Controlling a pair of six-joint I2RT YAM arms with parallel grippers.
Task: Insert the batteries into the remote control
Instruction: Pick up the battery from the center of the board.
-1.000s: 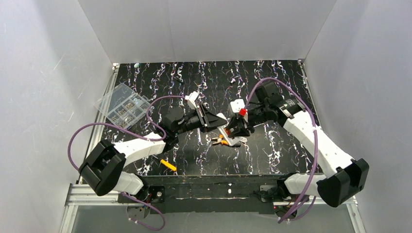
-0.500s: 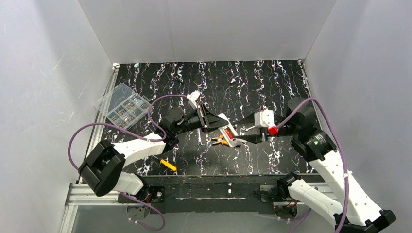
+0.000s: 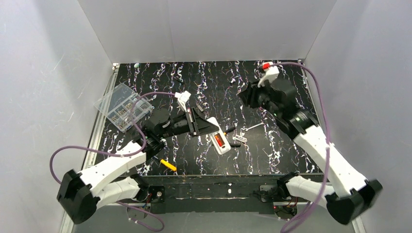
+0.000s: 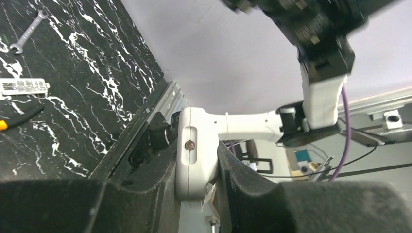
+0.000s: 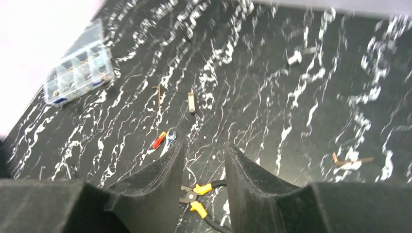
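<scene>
Well, the job looks partly done. The left gripper [image 3: 211, 127] is closed tight on the remote control [image 4: 197, 145] and holds it up off the table [image 3: 272, 145]. Seen from above, the remote is just past the middle of the table, toward 6 o'clock. The left arm reaches in to it from 8 o'clock. The back of the remote faces up, and a red-orange battery [image 3: 219, 141] shows in the open hole there. I cannot tell if one battery or two are inside, because the hole is too small to see well. No cover shows on the hole.

The right gripper [image 5: 204, 150] is high up, near 1 o'clock, well apart from the remote. Its two fingers are partly apart and there is nothing between them.

In the right wrist view, a little red-orange bit [image 5: 159, 140] lies on the table right beside a small wrench [image 5: 170, 137]. It may be the second battery, but the picture is too blurry to be sure. The yellow-and-black pliers [image 5: 194, 196] lie below the fingers, at 6 o'clock in that view.

So I think at least one battery is in. What may be left is to put in the other one, if it is out.
</scene>
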